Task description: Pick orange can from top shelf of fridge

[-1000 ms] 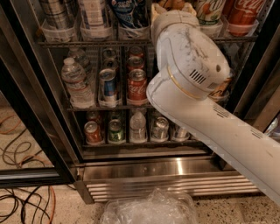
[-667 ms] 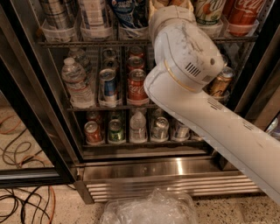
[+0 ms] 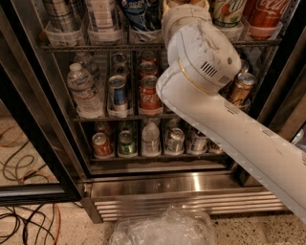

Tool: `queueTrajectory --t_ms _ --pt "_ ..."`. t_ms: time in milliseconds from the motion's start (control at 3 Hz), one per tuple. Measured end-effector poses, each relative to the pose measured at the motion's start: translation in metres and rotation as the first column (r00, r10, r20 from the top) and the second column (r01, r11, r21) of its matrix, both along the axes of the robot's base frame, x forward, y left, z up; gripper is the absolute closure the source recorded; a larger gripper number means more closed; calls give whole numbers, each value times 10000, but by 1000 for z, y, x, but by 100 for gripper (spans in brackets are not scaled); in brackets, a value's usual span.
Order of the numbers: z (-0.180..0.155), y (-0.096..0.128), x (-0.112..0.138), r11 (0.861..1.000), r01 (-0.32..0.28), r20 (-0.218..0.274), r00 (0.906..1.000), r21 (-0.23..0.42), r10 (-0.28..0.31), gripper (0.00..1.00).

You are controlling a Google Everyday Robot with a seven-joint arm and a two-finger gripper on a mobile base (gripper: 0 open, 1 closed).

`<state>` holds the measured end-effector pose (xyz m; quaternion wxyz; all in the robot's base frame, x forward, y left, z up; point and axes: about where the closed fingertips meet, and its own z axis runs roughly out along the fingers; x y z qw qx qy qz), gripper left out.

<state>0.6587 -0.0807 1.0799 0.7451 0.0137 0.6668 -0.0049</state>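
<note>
Claw [image 3: 179, 4] was up at the top shelf [image 3: 95, 46], far center, mostly hidden behind the white wrist; grip state: can't tell. Orange can [image 3: 200, 3] showed only as an orange sliver at the top edge, just beside the claw and left of the tall red Coca-Cola can [image 3: 265, 14]. Fridge [image 3: 158, 184] door stood open. Water bottle [image 3: 83, 91] sat one rack down, left.
</note>
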Motion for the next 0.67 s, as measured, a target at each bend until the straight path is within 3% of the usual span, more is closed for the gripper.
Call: queueTrajectory --t_ms 333,667 --pt "6 0 -4 9998 -165 114 9998 108 164 94" --pt "26 1 -20 9963 -691 519 9964 503 665 100"
